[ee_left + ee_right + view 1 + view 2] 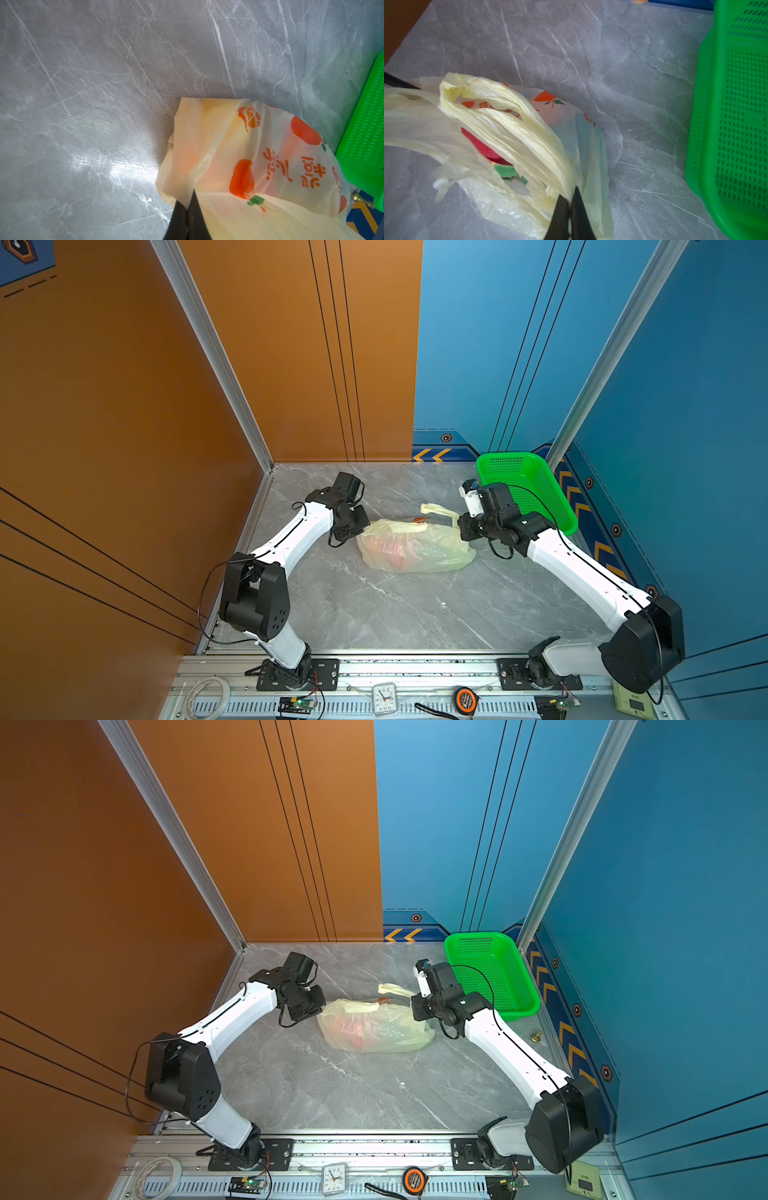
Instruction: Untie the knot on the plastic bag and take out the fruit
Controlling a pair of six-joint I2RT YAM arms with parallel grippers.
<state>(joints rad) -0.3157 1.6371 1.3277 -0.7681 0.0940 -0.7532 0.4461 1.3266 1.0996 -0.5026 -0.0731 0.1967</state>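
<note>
The plastic bag (pixel 415 558) (pixel 376 1038) lies on its side mid-table, cream-yellow with orange fruit prints. My left gripper (pixel 187 199) (pixel 359 531) is shut on a fold of film at the bag's left end (pixel 207 145). At the right end my right gripper (pixel 569 194) (pixel 459 526) is shut on a loop handle (pixel 512 124), which arches away from it. The knot is out of view; the handles run apart and the mouth gapes. Inside, a red fruit with green tips (pixel 481 148) shows, and a pink-red blur (pixel 386 545) glows through the film.
A green perforated basket (pixel 536 493) (pixel 494 977) (pixel 737 124) stands at the back right, close behind the right wrist. A small brass piece (pixel 537 1036) lies beside it. A clock (pixel 384 697), a tape measure (pixel 465 699) and a tape roll (pixel 208 695) sit on the front rail.
</note>
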